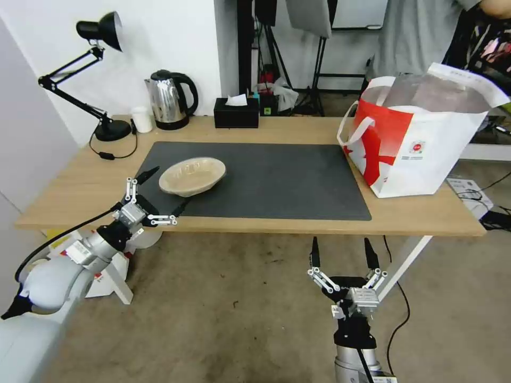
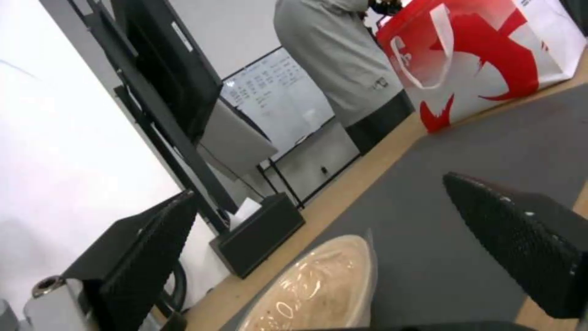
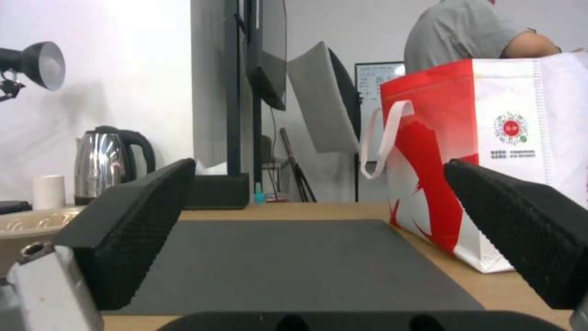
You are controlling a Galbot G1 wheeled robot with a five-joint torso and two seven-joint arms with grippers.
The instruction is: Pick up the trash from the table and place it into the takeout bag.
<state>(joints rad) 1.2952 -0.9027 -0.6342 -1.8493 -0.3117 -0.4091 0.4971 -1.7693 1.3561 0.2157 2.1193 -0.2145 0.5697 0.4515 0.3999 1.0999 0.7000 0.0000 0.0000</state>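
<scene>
On the desk's (image 1: 298, 226) dark grey mat (image 1: 277, 183), toward its left end, a shallow beige oval bowl (image 1: 192, 175) is sitting, and the left gripper (image 1: 161, 194) is hovering beside it with fingers spread wide. At the right end the takeout bag (image 1: 426, 154) is standing open, showing a small round red logo (image 3: 511, 128) whose print is too small to read. Below the desk edge, the right gripper (image 1: 343, 254) is waiting with fingers wide.

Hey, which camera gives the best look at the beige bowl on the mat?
The head view: the whole beige bowl shows from above, on the mat's left end beside the open left gripper. The left wrist view shows part of it close up; the right wrist view catches just its rim at the edge.
</scene>
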